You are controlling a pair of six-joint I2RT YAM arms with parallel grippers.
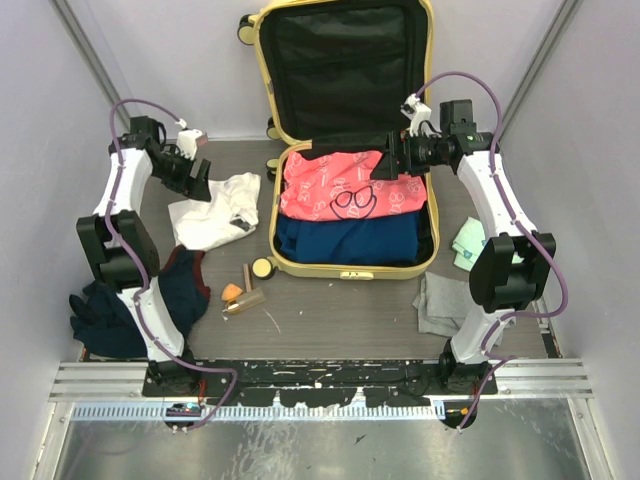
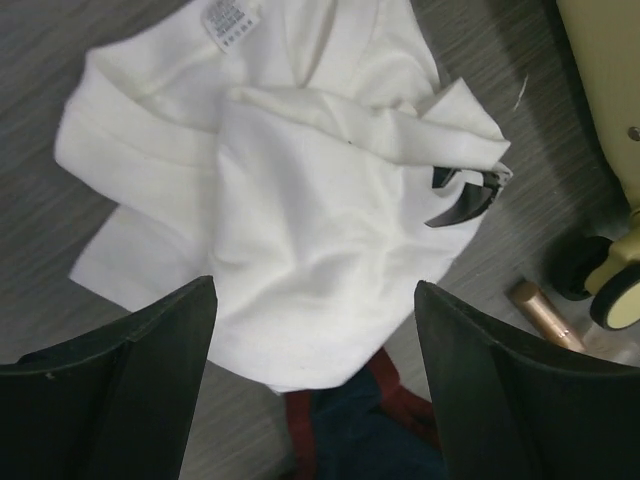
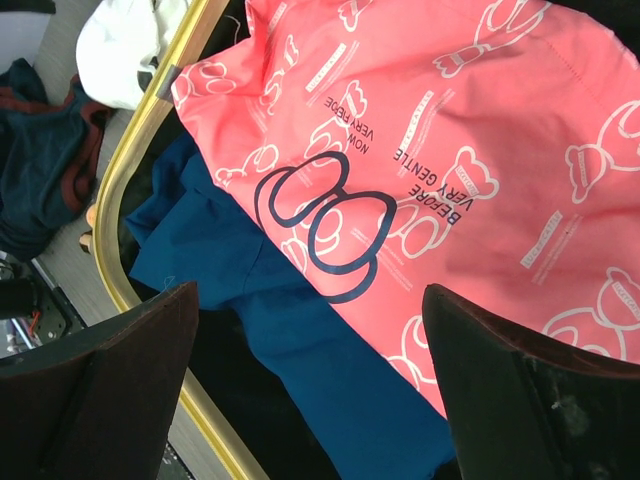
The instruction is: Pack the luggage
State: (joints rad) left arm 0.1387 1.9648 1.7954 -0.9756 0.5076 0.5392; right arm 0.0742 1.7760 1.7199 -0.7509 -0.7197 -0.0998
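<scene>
The luggage (image 1: 350, 266), a pale-yellow hard-shell suitcase, lies open at the table's centre with its black-lined lid up at the back. Inside lie a pink printed shirt (image 1: 350, 187) (image 3: 440, 150) over a blue garment (image 1: 345, 238) (image 3: 330, 350). My right gripper (image 1: 392, 160) (image 3: 310, 300) hangs open above the pink shirt, nothing between its fingers. Left of the suitcase a crumpled white shirt (image 1: 212, 212) (image 2: 290, 200) lies on the table. My left gripper (image 1: 195, 178) (image 2: 315, 290) hovers open just above it, holding nothing.
A navy and red garment (image 1: 185, 285) (image 2: 370, 430) lies at the near left. Small toiletry items (image 1: 245, 290) sit by the suitcase's front left wheel (image 2: 615, 295). A green cloth (image 1: 468, 243) and grey cloth (image 1: 440, 300) lie at the right.
</scene>
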